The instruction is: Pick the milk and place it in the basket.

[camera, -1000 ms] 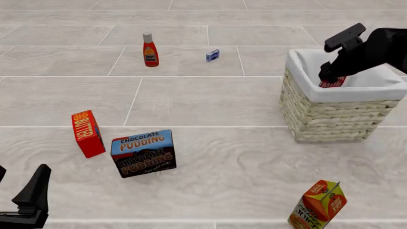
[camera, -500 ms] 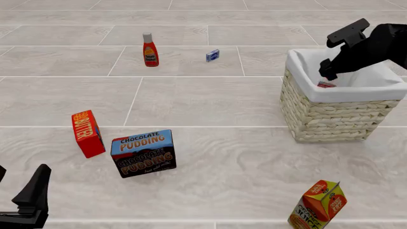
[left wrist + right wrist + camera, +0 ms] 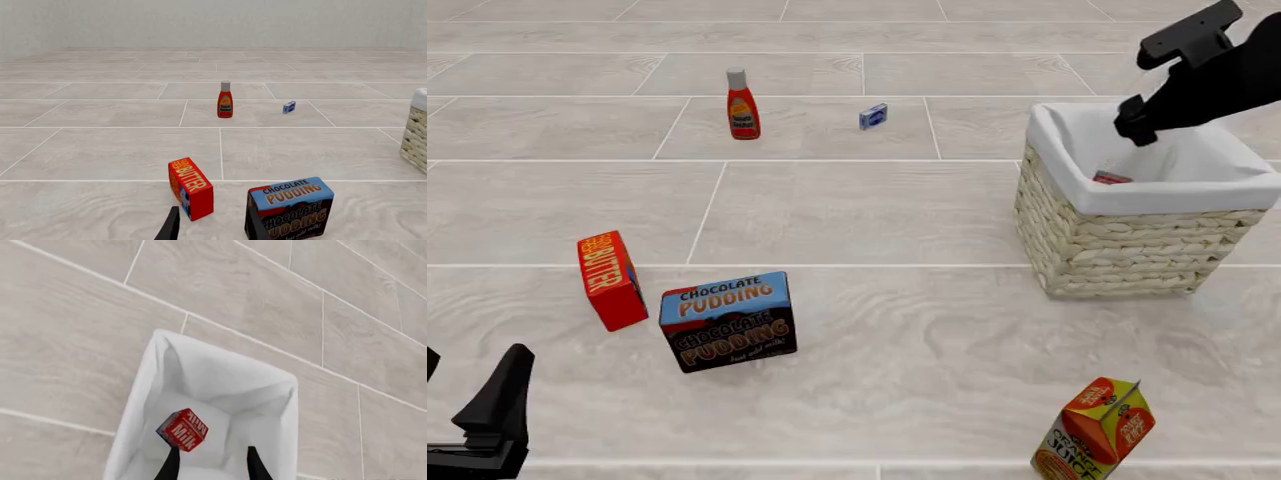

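The milk, a small carton with a red top and white lettering, lies tilted inside the basket on the white lining, free of my fingers. In the front view only its red top shows over the rim of the wicker basket at the right. My right gripper is open and empty above the basket; in the right wrist view its two fingertips stand apart over the carton. My left gripper is open and empty at the near left, also in the left wrist view.
A red butter box and a chocolate pudding box stand at the near left. A ketchup bottle and a small blue box stand farther back. An orange juice carton is at the near right.
My right gripper has let go of the milk and risen up and to the right. The milk has dropped lower into the basket. The left arm has not moved.
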